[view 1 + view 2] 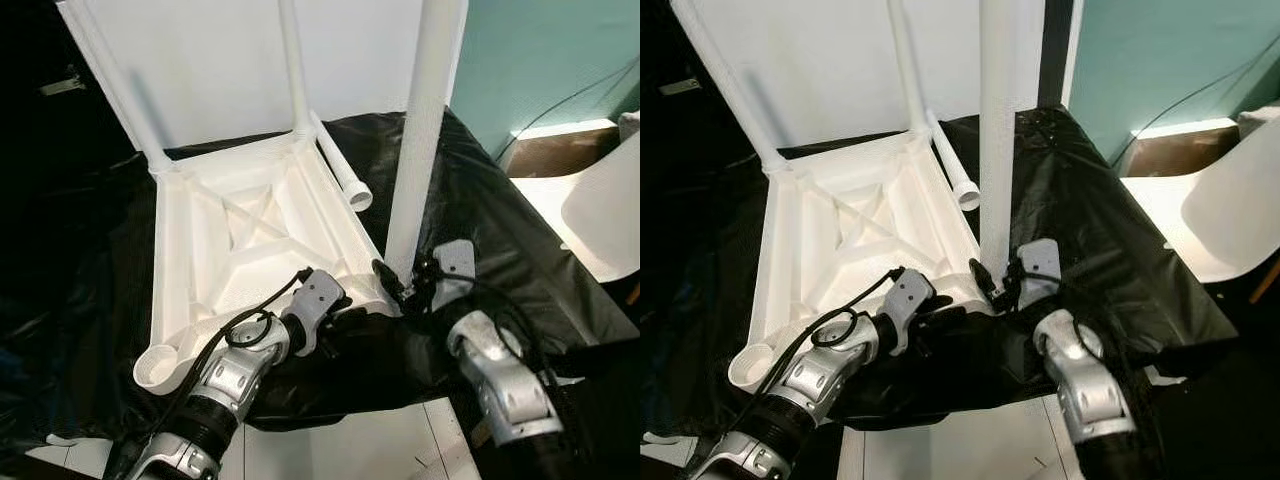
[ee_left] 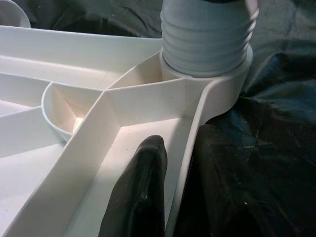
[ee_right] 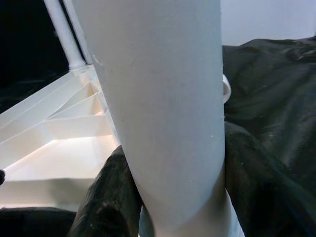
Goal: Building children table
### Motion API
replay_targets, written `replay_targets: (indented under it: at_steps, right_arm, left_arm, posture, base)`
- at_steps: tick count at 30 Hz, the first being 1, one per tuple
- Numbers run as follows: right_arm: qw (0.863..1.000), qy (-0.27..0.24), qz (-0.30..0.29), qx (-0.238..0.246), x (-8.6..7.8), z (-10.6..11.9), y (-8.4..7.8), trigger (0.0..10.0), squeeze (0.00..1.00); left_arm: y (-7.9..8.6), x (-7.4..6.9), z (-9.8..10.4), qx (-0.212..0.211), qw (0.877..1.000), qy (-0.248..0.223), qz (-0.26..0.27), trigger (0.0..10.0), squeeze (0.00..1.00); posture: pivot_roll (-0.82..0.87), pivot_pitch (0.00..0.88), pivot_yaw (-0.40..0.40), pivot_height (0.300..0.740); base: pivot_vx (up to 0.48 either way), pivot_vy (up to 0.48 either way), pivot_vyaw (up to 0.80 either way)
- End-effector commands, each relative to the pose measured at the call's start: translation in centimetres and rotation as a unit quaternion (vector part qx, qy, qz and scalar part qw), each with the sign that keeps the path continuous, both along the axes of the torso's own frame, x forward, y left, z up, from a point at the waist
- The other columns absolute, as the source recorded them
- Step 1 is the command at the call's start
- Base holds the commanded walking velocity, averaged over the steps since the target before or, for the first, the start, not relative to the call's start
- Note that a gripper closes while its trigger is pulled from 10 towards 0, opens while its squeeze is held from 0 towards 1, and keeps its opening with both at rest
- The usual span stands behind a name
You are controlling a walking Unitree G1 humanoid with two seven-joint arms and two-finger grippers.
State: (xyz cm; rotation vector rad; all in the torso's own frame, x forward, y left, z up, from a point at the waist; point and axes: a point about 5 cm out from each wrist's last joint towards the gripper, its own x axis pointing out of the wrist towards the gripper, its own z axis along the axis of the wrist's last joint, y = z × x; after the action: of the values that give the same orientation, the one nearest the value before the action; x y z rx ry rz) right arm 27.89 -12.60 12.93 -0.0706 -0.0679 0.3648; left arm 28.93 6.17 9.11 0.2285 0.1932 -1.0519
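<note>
A white plastic table top (image 1: 235, 250) is lying upside down on crinkled, glossy black plastic sheeting (image 1: 480, 230), its underside showing a smooth moulded lattice of raised ribs that cross in an X at the centre. Round sockets are sitting at its corners: the near left socket (image 1: 158, 367) is gaping open as an empty ring, while two slim white tube legs (image 1: 292, 65) are standing in the far corners and leaning away toward the pale wall. A loose leg (image 1: 342, 170), a hollow tube with a flared open end, is resting along the top's far right edge. At the near right corner a thick, matte white leg (image 1: 425, 120) is rising upright, and the left wrist view is showing its ridged, threaded base (image 2: 205, 42) sitting in the corner socket. The right gripper (image 3: 173, 192) is clasping this leg low down, its black fingers (image 3: 111, 197) pressing on either side of the cylinder. The left gripper (image 1: 335, 325) is lying at the near edge of the top, one rounded black finger (image 2: 140, 197) resting inside a ribbed cell beside the rim; whether it is spread or closed cannot be told.
</note>
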Motion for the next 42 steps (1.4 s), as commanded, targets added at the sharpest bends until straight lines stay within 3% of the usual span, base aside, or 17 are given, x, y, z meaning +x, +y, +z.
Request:
replay_targets:
  at_steps: [1, 4, 5, 10, 11, 12, 15, 16, 20, 25, 26, 27, 28, 35, 42]
  right_arm:
    - [0.999, 0.030, -0.041, 0.001, -0.3, -1.5, -0.9, 0.0, 0.00]
    - [0.996, 0.020, -0.084, 0.014, 0.3, -1.1, -1.7, 0.0, 0.00]
    - [0.996, 0.019, -0.082, 0.009, 0.3, -1.1, -1.5, 10.0, 0.00]
    - [0.997, 0.014, -0.070, -0.007, 0.2, -1.1, -1.0, 10.0, 0.00]
    - [0.998, 0.014, -0.059, 0.001, 0.2, -1.0, -1.0, 10.0, 1.00]
    - [0.998, 0.014, -0.059, 0.001, 0.2, -1.0, -1.0, 10.0, 1.00]
    - [0.999, 0.003, 0.037, -0.019, 0.9, -0.1, -0.8, 10.0, 1.00]
    - [0.997, -0.008, 0.064, -0.042, 1.4, 0.3, -1.2, 10.0, 0.00]
    - [0.989, -0.012, 0.122, -0.084, 2.6, 1.1, -2.5, 10.0, 0.00]
    - [0.978, -0.002, 0.175, -0.114, 3.0, 1.4, -2.9, 10.0, 0.00]
    - [0.973, 0.009, 0.194, -0.121, 3.0, 1.3, -3.0, 6.3, 0.00]
    - [0.973, 0.009, 0.194, -0.121, 3.0, 1.3, -3.0, 6.3, 0.00]
    - [0.966, 0.026, 0.224, -0.129, 2.8, 1.0, -3.1, 0.0, 0.00]
    - [0.962, 0.051, 0.247, -0.105, 3.1, 0.9, -3.9, 0.0, 0.00]
    - [0.969, 0.064, 0.227, -0.080, 3.1, 0.3, -4.0, 0.0, 0.00]
  left_arm:
    - [0.7, -1.1, -2.0, 0.026, 0.998, 0.048, -0.033, 10.0, 0.00]
    - [0.8, -1.0, -2.0, 0.028, 0.998, 0.048, -0.034, 10.0, 0.00]
    - [0.7, -1.0, -2.0, 0.028, 0.998, 0.049, -0.034, 10.0, 0.00]
    - [0.7, -1.1, -2.1, 0.028, 0.998, 0.050, -0.034, 10.0, 0.00]
    - [0.7, -1.1, -2.1, 0.028, 0.998, 0.050, -0.034, 10.0, 0.00]
    - [0.7, -1.1, -2.1, 0.028, 0.998, 0.050, -0.034, 10.0, 0.00]
    - [0.5, -1.0, -2.1, 0.026, 0.998, 0.050, -0.034, 10.0, 0.00]
    - [0.4, -1.0, -2.1, 0.024, 0.998, 0.049, -0.033, 10.0, 0.00]
    - [-0.1, -0.9, -2.1, 0.017, 0.998, 0.048, -0.032, 10.0, 0.00]
    - [-0.4, -0.9, -2.0, 0.011, 0.998, 0.047, -0.028, 10.0, 0.00]
    - [-0.4, -0.9, -2.0, 0.011, 0.998, 0.047, -0.027, 10.0, 0.00]
    - [-0.4, -0.9, -2.0, 0.011, 0.998, 0.047, -0.027, 10.0, 0.00]
    - [-0.3, -1.0, -2.1, 0.010, 0.999, 0.047, -0.025, 10.0, 0.00]
    - [0.0, -1.1, -2.1, 0.013, 0.999, 0.047, -0.022, 10.0, 0.00]
    - [0.2, -1.1, -2.1, 0.014, 0.999, 0.046, -0.021, 10.0, 0.00]
  posture:
    - [-0.12, 0.000, 0.093, 0.740]
    - [-0.12, 0.000, 0.095, 0.740]
    - [-0.12, 0.000, 0.096, 0.740]
    - [-0.13, 0.000, 0.097, 0.740]
    - [-0.13, 0.000, 0.096, 0.740]
    - [-0.13, 0.000, 0.096, 0.740]
    - [-0.14, 0.000, 0.089, 0.740]
    - [-0.14, 0.000, 0.085, 0.740]
    - [-0.15, 0.000, 0.069, 0.740]
    - [-0.14, 0.000, 0.061, 0.740]
    - [-0.13, 0.000, 0.059, 0.740]
    - [-0.13, 0.000, 0.059, 0.740]
    - [-0.13, 0.000, 0.059, 0.740]
    - [-0.12, 0.000, 0.063, 0.740]
    - [-0.11, 0.000, 0.055, 0.740]
  base:
    - [0.000, 0.000, 0.00]
    - [0.000, 0.000, 0.00]
    - [0.000, 0.000, 0.00]
    - [0.000, 0.000, 0.00]
    - [0.000, 0.000, 0.00]
    - [0.000, 0.000, 0.00]
    - [0.000, 0.000, 0.00]
    - [0.000, 0.000, 0.00]
    - [0.000, 0.000, 0.00]
    - [0.000, 0.000, 0.00]
    - [0.000, 0.000, 0.00]
    - [0.000, 0.000, 0.00]
    - [0.000, 0.000, 0.00]
    - [0.000, 0.000, 0.00]
    - [0.000, 0.000, 0.00]
